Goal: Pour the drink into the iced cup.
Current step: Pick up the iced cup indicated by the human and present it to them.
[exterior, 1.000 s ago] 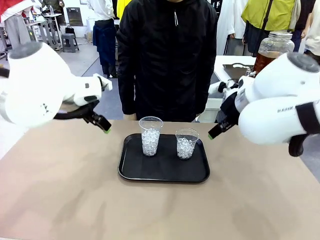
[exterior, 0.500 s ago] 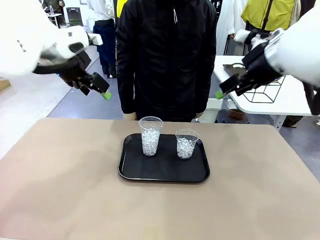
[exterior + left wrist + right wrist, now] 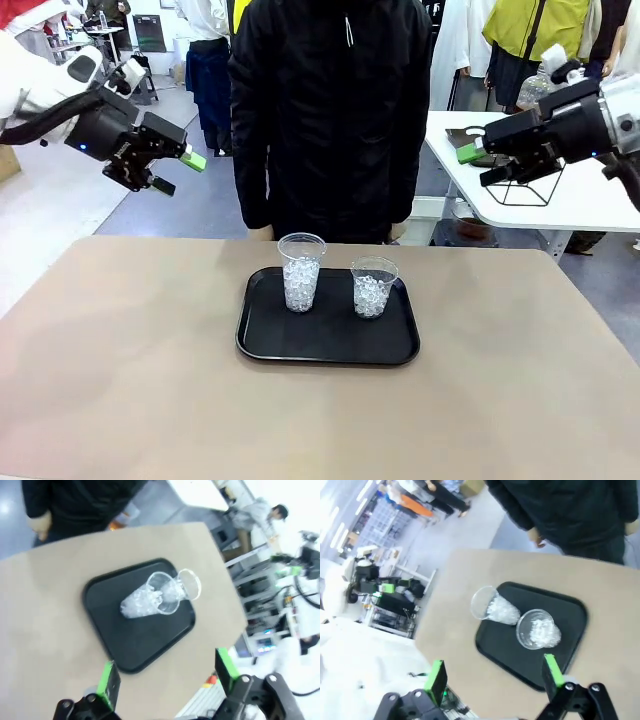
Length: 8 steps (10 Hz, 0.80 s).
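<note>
Left gripper (image 3: 180, 173), right gripper (image 3: 478, 166): spread wide, empty, raised well above tray (image 3: 330, 350). Tall iced cup (image 3: 301, 272) beside short iced cup (image 3: 373, 288): light, likely to tip if clipped on approach.

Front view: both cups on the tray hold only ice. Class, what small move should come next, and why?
Probably fetch the drink first: the left gripper and right gripper hang high, fingers open and empty, while the tall cup and short cup on the tray hold only ice, so nothing can be poured yet.
</note>
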### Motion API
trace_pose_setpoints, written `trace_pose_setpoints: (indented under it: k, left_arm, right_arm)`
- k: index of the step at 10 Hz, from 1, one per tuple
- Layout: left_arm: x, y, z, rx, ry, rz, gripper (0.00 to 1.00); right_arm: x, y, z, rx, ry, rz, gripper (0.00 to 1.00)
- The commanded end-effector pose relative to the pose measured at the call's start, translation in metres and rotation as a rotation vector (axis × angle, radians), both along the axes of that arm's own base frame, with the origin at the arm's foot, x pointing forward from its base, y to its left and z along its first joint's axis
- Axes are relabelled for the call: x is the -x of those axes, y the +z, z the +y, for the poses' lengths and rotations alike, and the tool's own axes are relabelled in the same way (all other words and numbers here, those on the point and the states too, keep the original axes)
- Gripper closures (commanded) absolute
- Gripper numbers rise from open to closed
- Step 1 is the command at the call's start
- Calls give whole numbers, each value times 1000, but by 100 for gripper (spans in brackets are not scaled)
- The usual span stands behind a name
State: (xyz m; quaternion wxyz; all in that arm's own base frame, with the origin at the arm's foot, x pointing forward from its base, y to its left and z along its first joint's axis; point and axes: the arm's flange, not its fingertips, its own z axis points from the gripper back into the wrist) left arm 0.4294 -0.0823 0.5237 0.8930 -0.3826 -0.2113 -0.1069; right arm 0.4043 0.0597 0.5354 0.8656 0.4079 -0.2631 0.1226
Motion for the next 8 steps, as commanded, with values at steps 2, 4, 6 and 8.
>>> trace_pose_setpoints:
  k: [2, 4, 6, 8]
  left_arm:
    - [-26, -21, 7, 111, 15, 54, 0]
    - [-16, -19, 11, 98, 26, 54, 0]
    - [-16, -19, 11, 98, 26, 54, 0]
    - [-19, -23, 11, 72, 29, 58, 0]
  right_arm:
    - [-24, -21, -11, -92, 33, 53, 0]
    - [-9, -18, -13, -86, 12, 52, 0]
    - [-9, -18, -13, -86, 12, 52, 0]
    - [-11, -23, -13, -62, 9, 74, 0]
